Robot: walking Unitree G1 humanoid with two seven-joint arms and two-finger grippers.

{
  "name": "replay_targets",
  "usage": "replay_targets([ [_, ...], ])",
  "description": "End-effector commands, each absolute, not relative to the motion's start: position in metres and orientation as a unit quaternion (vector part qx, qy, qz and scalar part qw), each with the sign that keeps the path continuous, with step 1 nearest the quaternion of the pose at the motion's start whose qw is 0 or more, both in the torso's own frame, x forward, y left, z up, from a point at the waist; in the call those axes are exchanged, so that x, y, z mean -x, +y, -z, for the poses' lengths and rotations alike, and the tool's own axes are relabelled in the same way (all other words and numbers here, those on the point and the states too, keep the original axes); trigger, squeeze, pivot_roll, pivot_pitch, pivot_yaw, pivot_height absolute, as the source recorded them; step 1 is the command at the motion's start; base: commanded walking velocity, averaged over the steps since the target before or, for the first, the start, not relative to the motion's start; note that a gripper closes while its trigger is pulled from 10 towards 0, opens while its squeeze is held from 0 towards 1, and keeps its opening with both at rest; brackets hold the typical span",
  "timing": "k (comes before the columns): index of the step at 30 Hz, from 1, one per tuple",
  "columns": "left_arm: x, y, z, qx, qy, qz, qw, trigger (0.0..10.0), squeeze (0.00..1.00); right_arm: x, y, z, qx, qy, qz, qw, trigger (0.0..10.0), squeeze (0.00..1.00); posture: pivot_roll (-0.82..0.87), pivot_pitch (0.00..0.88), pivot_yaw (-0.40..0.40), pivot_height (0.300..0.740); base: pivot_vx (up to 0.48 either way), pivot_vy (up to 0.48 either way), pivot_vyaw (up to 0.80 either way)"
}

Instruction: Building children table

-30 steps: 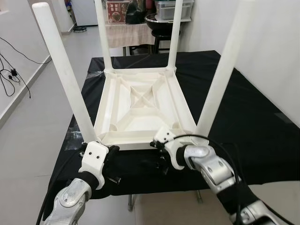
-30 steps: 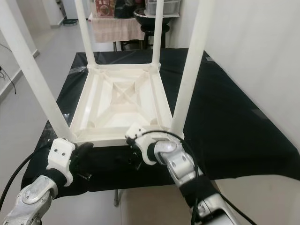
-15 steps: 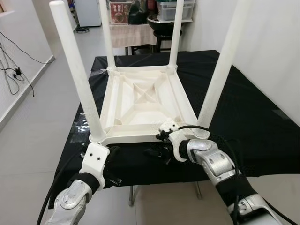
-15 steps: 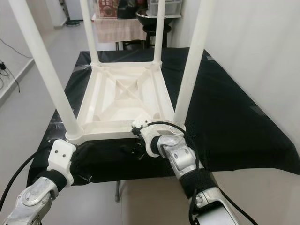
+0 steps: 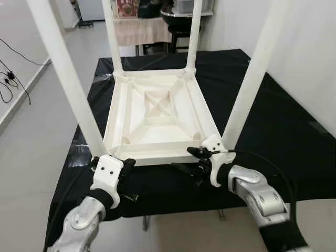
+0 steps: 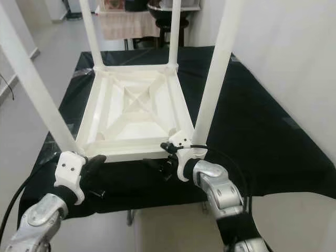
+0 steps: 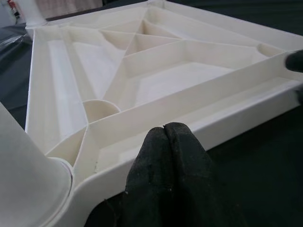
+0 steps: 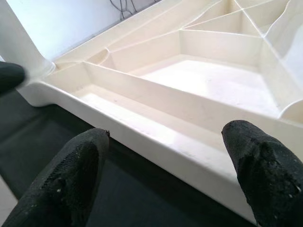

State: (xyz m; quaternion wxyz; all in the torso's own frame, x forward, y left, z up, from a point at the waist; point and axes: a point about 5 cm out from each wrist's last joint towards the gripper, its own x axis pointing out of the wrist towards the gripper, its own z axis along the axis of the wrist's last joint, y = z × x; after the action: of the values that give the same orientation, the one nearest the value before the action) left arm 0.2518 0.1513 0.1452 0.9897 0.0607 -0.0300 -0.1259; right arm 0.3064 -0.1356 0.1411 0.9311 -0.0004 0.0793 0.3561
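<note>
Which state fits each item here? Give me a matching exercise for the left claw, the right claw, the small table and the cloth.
Column 1:
1. left claw
2. right claw
3. small table
4. cloth

Column 2:
A. black, spread under everything
B. fingers spread apart
C. white, upside down, legs up
D. fingers closed together

Pairs: 1-D, 2-B, 3-C, 4-A

Head views look forward and down on the upturned table [image 5: 157, 113] – wrist views sit close at its near edge, both sharing that rim.
</note>
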Motion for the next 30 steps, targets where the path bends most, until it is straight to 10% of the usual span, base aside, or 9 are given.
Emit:
replay_targets([
  [1, -0.248, 0.159, -0.138, -0.06, -0.012, 0.086, 0.994, 10.0, 0.0, -0.293, -0.133, -0.146, -0.037, 0.041, -0.35, 0.935, 10.0, 0.0, -0.04, 0.081, -0.002, 0.74, 0.0, 0.0, 0.0],
  [18, -0.217, 0.17, -0.125, -0.009, 0.048, 0.059, 0.997, 10.0, 0.0, -0.225, -0.131, -0.138, -0.116, 0.02, -0.332, 0.936, 10.0, 0.0, -0.04, 0.047, 0.007, 0.74, 0.0, 0.0, 0.0],
  [30, -0.182, 0.162, -0.114, 0.018, 0.047, 0.075, 0.996, 10.0, 0.0, -0.183, -0.177, -0.11, -0.119, 0.075, -0.105, 0.985, 10.0, 0.0, -0.02, 0.01, -0.004, 0.74, 0.0, 0.0, 0.0],
])
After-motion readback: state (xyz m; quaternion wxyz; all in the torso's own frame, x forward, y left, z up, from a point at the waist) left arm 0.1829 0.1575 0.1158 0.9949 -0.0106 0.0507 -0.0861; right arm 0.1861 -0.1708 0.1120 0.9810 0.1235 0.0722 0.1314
